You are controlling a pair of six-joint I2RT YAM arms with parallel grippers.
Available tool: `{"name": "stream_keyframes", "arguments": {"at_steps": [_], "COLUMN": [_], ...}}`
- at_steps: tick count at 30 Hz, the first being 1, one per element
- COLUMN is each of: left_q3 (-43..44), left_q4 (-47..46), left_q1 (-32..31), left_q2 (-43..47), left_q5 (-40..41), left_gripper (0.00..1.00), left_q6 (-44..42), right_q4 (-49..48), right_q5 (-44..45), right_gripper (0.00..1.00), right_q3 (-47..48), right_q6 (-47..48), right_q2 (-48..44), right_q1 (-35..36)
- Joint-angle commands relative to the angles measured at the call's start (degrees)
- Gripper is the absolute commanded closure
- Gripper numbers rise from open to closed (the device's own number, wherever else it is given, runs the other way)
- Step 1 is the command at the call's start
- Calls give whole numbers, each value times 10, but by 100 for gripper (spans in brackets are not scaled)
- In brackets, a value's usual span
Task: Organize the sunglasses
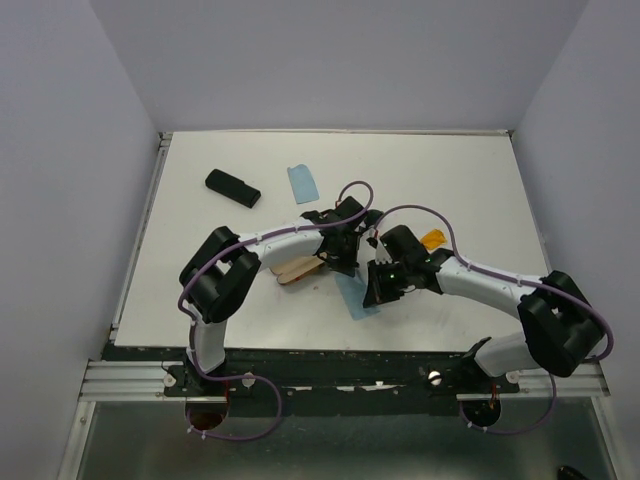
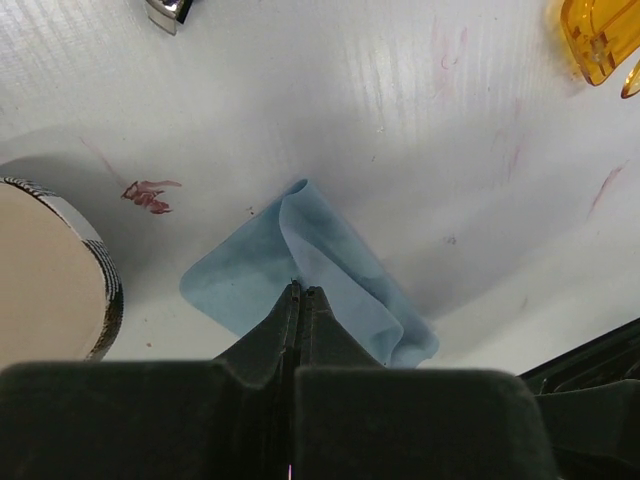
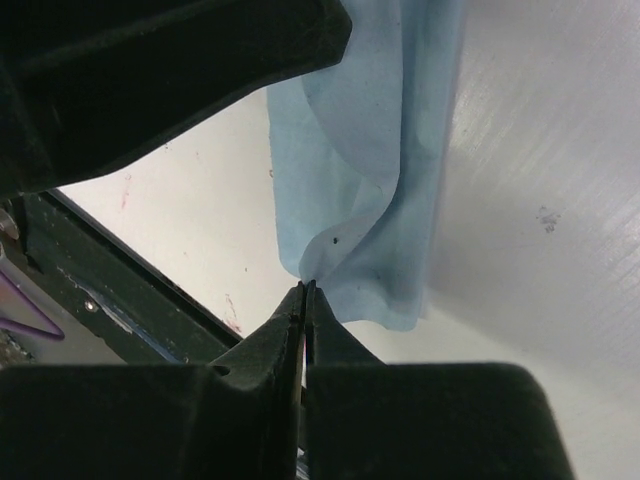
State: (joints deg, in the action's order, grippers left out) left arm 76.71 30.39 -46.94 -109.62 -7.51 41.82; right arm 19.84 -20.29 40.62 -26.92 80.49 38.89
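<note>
Left tool (image 2: 300, 291); beyond, translucent orange sunglasses (image 2: 597, 40)

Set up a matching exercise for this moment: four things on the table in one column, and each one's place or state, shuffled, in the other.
Things:
1. black case
2. orange sunglasses
3. near blue cloth
4. plaid case

Places or states:
A. pinched by the left gripper and the right gripper
B. far left, apart from both arms
C. close beside the left arm
D. just beyond the right arm

Pairs: 1-B, 2-D, 3-A, 4-C
</note>
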Motion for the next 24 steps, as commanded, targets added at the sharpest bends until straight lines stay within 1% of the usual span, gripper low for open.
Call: {"name": "stream_keyframes", "arguments": {"at_steps": [1, 9, 14, 24], "left_q3": [-5, -9, -10, -9], "left_q4": [15, 27, 30, 39], "left_q1": [3, 4, 5, 7], "left_q2": [16, 20, 18, 19], "left_q5": [18, 33, 36, 47], "left_gripper": [100, 100, 100, 100], "left_q6": [-7, -5, -5, -4], "right_q4": [-18, -22, -12, -11], "right_q5": [-15, -22, -19, -26], "right_gripper": [89, 88, 85, 84], "right_q3": [-6, -4, -2, 2], "right_q6": [2, 0, 3, 5], "right_q2": [12, 23, 27, 39], "right_q1": [6, 16, 20, 28]}}
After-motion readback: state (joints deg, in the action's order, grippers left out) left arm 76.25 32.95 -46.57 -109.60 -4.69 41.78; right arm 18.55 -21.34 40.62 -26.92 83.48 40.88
